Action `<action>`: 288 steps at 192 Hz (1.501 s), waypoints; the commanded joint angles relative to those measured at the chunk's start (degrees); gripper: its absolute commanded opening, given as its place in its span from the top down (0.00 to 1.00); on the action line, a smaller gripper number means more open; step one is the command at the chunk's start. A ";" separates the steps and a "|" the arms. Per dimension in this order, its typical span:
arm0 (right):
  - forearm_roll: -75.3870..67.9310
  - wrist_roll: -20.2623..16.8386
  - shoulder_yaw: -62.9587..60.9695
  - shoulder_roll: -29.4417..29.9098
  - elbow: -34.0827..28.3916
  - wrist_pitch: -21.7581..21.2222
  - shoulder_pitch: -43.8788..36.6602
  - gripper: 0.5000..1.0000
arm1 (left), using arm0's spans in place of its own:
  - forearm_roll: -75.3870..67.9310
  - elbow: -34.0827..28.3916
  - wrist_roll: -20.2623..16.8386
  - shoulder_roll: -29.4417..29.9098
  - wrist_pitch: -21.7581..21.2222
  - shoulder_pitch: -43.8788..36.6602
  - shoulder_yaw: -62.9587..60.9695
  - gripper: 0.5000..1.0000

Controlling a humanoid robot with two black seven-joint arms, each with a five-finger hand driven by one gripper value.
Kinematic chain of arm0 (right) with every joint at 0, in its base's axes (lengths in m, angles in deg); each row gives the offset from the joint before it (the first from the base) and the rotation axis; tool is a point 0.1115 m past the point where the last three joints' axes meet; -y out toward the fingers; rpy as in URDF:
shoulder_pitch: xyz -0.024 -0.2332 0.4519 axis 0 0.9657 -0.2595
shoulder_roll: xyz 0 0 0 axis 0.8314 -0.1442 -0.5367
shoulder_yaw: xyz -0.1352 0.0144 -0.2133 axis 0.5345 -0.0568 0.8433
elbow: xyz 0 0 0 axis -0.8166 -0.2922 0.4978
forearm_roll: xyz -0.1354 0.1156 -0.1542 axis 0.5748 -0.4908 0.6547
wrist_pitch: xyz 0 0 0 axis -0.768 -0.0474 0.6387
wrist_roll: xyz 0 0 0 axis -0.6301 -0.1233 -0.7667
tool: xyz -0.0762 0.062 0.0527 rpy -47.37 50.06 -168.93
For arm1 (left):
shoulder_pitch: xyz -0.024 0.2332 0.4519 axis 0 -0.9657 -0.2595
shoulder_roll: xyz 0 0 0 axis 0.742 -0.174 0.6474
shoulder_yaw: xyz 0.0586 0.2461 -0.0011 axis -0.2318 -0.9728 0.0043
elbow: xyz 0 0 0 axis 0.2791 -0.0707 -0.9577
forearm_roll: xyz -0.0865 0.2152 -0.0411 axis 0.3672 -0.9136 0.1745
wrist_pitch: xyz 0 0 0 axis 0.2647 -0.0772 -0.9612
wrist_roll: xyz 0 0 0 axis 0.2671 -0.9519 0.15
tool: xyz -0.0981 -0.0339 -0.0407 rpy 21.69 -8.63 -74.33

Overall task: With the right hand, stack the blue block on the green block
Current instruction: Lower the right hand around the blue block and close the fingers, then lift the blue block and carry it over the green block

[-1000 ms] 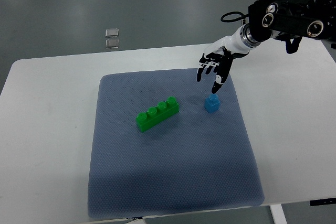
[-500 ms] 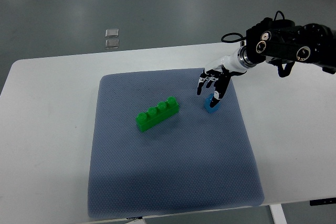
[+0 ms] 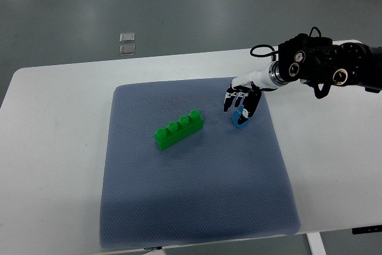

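A small blue block [image 3: 240,121] sits on the grey-blue mat [image 3: 197,189], right of centre. My right hand [image 3: 240,108] hangs directly over it, arm coming in from the right edge. Its fingers [image 3: 230,101] point down and stay spread around the block's top, which they partly hide. The block rests on the mat. A long green block [image 3: 179,129] with several studs lies diagonally to the left, about a hand's width from the blue one. The left arm does not show.
The mat covers the middle of a white table [image 3: 54,147]. Two small clear squares [image 3: 127,43] lie on the floor beyond the table's far edge.
My right hand has come down and slightly left from above the mat's far right part onto the blue block. Neither block has visibly shifted.
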 commanded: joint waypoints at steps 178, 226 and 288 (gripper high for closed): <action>6.30 2.08 0.09 -0.67 0.12 1.78 2.70 0.61 | 0.00 0.04 0.00 0.00 0.01 0.00 0.00 0.00; 8.06 2.52 0.09 -0.76 0.21 2.93 3.32 0.73 | 0.00 0.04 0.00 0.00 0.01 0.00 0.00 0.00; 8.15 2.69 0.26 -0.76 0.38 3.28 3.32 0.98 | 0.00 -0.05 0.00 0.00 0.01 0.00 0.00 0.00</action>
